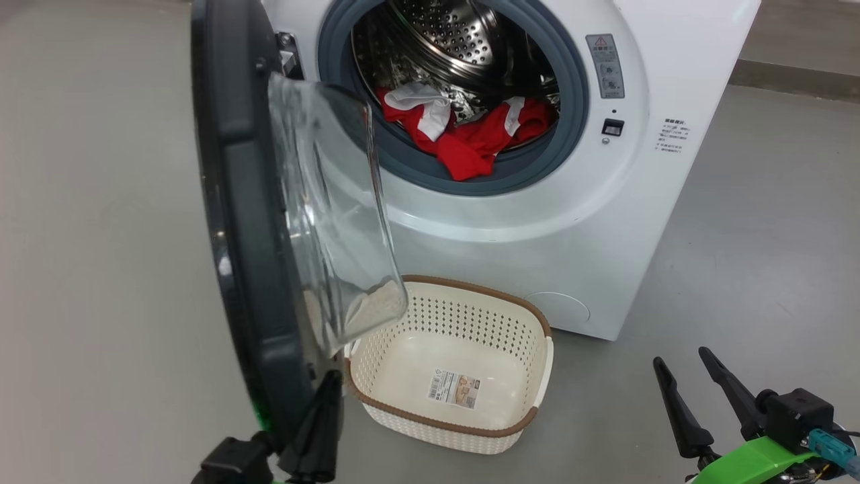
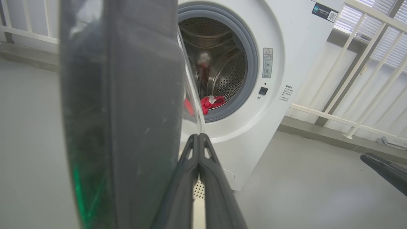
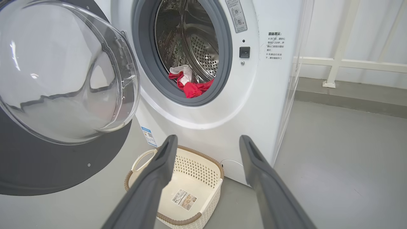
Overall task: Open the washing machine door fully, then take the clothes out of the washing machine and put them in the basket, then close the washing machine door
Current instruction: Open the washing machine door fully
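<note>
The white washing machine [image 1: 605, 222] [image 3: 260, 95] stands with its door [image 1: 242, 202] [image 2: 127, 95] swung out toward me, the clear glass bowl [image 1: 329, 222] [image 3: 63, 73] facing right. Red and white clothes [image 1: 470, 141] [image 2: 211, 102] [image 3: 190, 87] lie in the steel drum, spilling onto the grey ring. The cream basket [image 1: 457, 316] [image 3: 200, 168] sits on the floor below the opening, with only a sticker inside. My left gripper [image 1: 331, 380] [image 2: 198, 136] is shut and holds nothing, its tips beside the door's lower inner edge. My right gripper [image 1: 681, 357] [image 3: 208, 140] hangs open, right of the basket.
Grey floor [image 1: 101, 269] spreads to the left and right of the machine. A white railing [image 2: 349, 95] [image 3: 349, 62] runs behind and beside the machine, above a low kerb. The open door stands over the basket's left end.
</note>
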You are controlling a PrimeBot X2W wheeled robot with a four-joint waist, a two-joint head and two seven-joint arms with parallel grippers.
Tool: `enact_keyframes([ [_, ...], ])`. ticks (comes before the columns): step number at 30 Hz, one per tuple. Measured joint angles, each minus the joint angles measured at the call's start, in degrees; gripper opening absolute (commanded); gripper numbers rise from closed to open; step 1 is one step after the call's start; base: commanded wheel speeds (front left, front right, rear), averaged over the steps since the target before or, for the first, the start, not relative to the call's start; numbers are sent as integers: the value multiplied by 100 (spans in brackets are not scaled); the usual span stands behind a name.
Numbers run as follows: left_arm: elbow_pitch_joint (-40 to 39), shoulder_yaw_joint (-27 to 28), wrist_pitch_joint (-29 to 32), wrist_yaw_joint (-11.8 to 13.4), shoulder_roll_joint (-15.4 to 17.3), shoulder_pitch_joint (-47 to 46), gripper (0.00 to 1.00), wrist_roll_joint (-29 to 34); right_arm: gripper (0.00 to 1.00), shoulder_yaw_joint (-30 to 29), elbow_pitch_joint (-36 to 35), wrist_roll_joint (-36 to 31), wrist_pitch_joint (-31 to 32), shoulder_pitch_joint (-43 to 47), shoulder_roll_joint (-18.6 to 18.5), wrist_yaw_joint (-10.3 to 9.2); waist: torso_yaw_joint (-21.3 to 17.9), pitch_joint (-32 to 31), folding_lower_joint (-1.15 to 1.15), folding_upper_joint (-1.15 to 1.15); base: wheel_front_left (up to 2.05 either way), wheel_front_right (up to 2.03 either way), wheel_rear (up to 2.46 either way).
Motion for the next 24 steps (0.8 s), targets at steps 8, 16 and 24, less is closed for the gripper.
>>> enact_keyframes([
  [8, -40, 747, 1, 2, 1, 130, 0, 145, 100, 4, -36, 3, 0, 5, 31, 0, 82, -24, 0, 0, 0, 0, 0],
  [16, 27, 1527, 0, -137, 7, 186, 0, 479, 100, 4, -88, 4, 0, 5, 41, 0, 156, 58, 0, 0, 0, 0, 0],
  [24, 364, 2281, 1, -256, 52, -192, 0, 554, 100, 80, -100, 14, -1, -19, 7, 0, 166, 288, 0, 0, 0, 0, 0],
])
